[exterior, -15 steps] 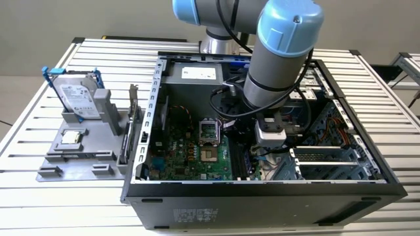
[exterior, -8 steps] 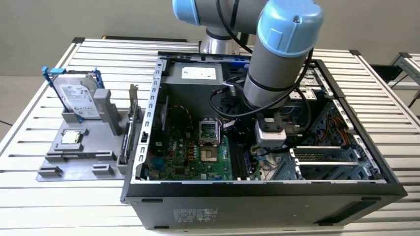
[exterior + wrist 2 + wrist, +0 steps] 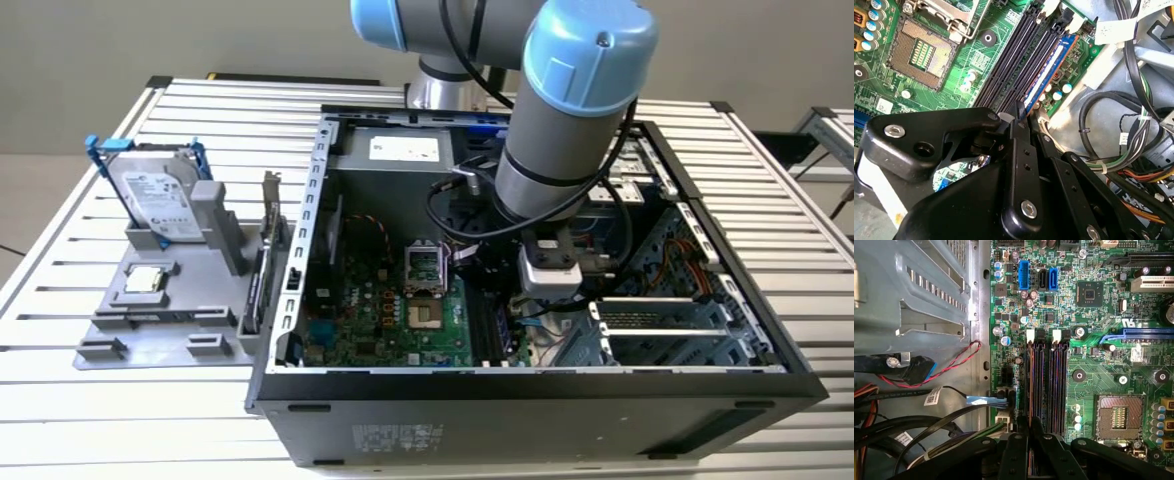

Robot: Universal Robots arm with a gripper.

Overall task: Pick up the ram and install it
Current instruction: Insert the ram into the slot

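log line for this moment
phase: install | gripper: shut on ram | ram: standing in end slot of motherboard | arm: inside pc case

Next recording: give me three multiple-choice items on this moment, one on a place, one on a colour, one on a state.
1. Where is the end effector?
A. Over the grey tray
B. Above the bare table
C. Inside the computer case, at the memory slots

2. What colour is the hard drive frame?
A. Blue
B. Red
C. Yellow

3. What state is the CPU socket in?
A. Under a cooler
B. Empty, contacts exposed
C. Holding a chip

Key: C, both wrist views show it at the ram in the slots; A, blue posts flank the drive; B, bare contacts show.
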